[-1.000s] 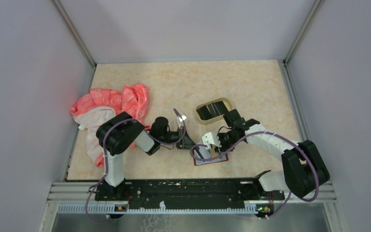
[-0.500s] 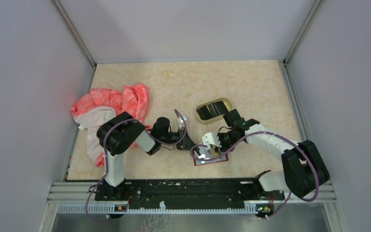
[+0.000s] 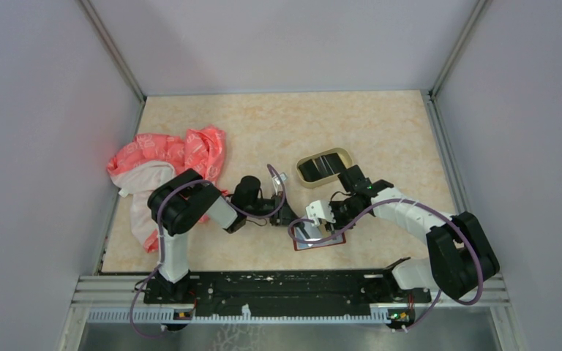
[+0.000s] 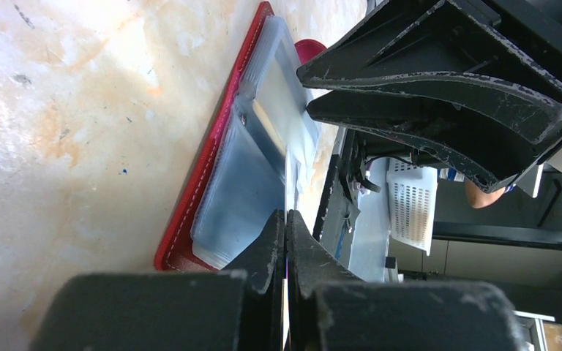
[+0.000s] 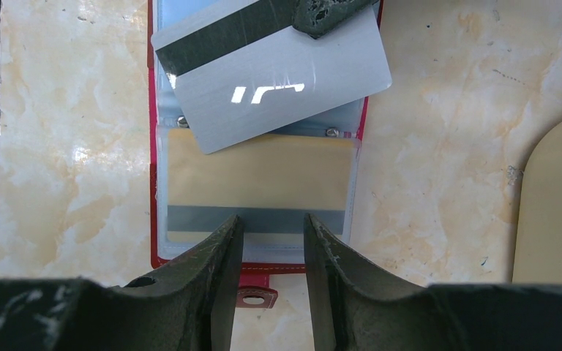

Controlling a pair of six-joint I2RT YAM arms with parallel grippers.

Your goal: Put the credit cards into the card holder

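Top view: beige marble desk (image 3: 380, 124), big pink cloth (image 3: 168, 157) bunched at the 9 o'clock edge. Oval tan tray (image 5: 552, 205) sits approx 3 o'clock of centre w/ dark cards (image 3: 320, 168) in it. The red card holder (image 5: 272, 268) lies open flat on the desk around 5 o'clock, betw the two arms.

Left gripper (image 4: 285, 219): jaws closed tight on a thin grey card (image 5: 278, 80), which hangs tilted over the holder's 12 o'clock half, dark stripe up top. Right gripper (image 5: 271, 218): jaws partly apart, nothing betw them, tips over the holder's 6 o'clock edge; can't tell if they press on it. Gold-tan card (image 5: 260, 172) sits in the clear sleeve there. Snap tab (image 5: 252, 296) pokes out at 6 o'clock.
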